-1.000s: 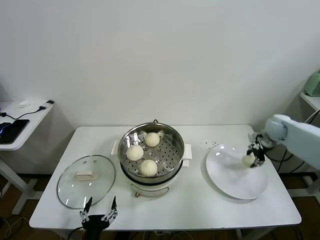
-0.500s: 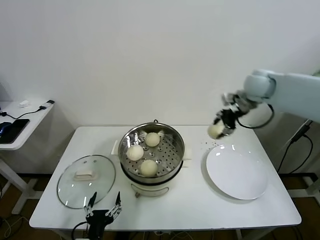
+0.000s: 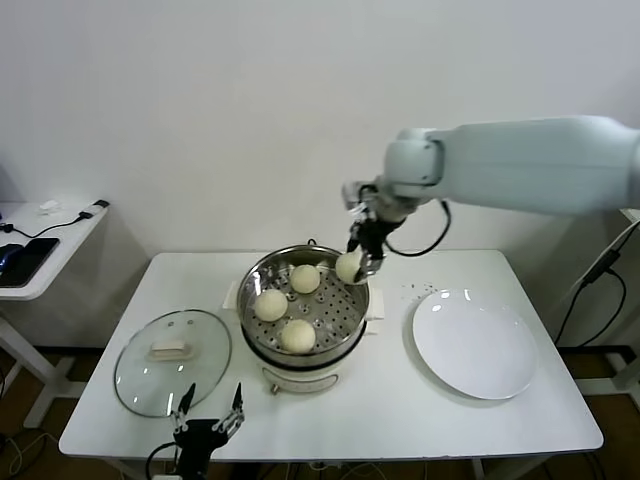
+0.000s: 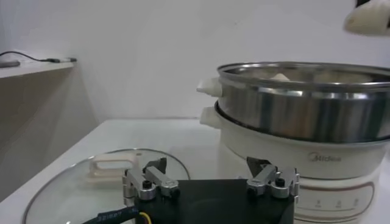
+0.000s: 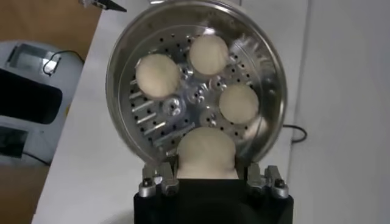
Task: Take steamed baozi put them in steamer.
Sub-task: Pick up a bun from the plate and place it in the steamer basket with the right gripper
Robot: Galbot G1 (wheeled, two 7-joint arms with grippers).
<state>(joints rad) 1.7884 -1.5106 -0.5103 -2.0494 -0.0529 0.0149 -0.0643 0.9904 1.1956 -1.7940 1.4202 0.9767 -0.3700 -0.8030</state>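
White counter (image 3: 420, 420) carries the steamer (image 3: 345, 325), a bare plate (image 3: 474, 345) and a glass lid (image 3: 172, 362). From the head view the right hand (image 3: 358, 262) hangs over the steamer's far right rim; its wrist view shows it pinching a baozi (image 5: 206, 152) above three more (image 5: 208, 53) on the perforated floor. Left hand (image 3: 207, 427) sits spread at the counter's near edge.
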